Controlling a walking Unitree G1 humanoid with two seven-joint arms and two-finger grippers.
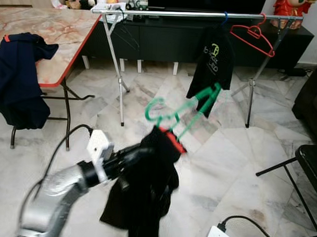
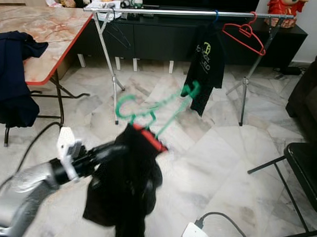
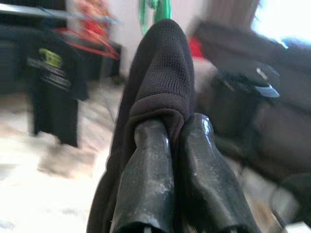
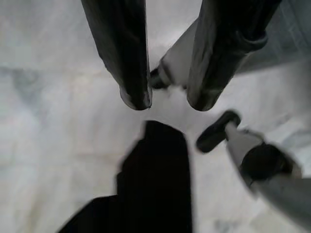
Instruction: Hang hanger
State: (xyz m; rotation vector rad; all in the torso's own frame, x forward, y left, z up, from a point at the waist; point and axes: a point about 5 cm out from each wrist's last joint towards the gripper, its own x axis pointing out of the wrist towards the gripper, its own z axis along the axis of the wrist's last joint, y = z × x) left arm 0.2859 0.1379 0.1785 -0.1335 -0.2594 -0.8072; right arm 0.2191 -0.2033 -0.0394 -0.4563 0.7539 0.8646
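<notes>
Though blurred, left gripper [image 3: 167, 141] apparently clamping garment [image 1: 145, 191]

Silver left arm [image 1: 57, 193] with black cable, white wrist block, 2 black-fingered tool [image 1: 142, 149].

The silver left arm reaches forward and up with its black two-fingered left gripper [image 3: 172, 141] pinched tight on dark knitted cloth, while the right gripper [image 4: 167, 99] hangs low, its fingers parted, pointing at the floor.
</notes>
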